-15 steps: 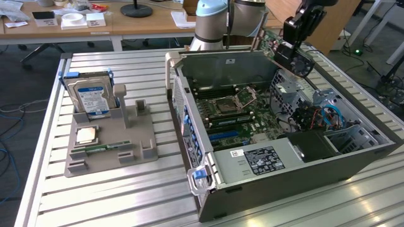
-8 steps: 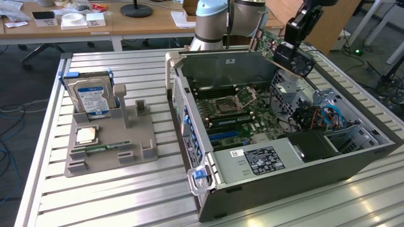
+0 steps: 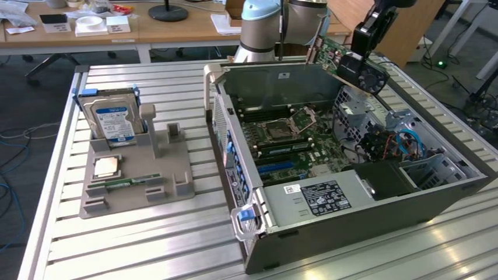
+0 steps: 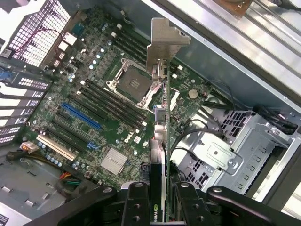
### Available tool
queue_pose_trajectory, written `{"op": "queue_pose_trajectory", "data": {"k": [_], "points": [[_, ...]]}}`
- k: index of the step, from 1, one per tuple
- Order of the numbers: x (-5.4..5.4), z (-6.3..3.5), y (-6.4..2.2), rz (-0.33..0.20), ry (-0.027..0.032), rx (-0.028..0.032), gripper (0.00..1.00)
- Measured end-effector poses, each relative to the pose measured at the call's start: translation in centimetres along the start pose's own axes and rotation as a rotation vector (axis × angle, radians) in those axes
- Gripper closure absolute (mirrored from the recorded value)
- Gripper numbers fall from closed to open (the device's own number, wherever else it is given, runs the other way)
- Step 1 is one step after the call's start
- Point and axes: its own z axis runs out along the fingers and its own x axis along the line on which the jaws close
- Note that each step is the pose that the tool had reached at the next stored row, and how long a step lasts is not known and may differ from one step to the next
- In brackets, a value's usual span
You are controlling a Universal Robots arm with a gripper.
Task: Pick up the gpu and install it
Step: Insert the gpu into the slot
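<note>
Wrist view: end effector (image 4: 160, 194) clamps gpu (image 4: 161, 127) edge-on above motherboard (image 4: 101, 110); NVIDIA logo legible near grip.

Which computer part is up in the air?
The gpu, with its round fan: the gripper holds it above the open computer case. The hard drive, CPU and RAM stick all sit in the grey holder.

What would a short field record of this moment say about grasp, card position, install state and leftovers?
grasp: black gripper shut on the gpu, a flat black card with round fan and silver end bracket
position: gpu tilted in the air over the green motherboard inside the open grey computer case
install: not yet seated
aside: silver hard drive upright in grey plastic holder
</note>
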Motion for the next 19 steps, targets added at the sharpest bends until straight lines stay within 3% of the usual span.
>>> {"op": "queue_pose_trajectory", "data": {"k": [6, 19], "points": [[0.00, 0.00, 0.00, -0.018, 0.0008, -0.0008, 0.74], [0.00, 0.01, 0.00, -0.180, 0.0072, -0.0076, 0.74]]}}
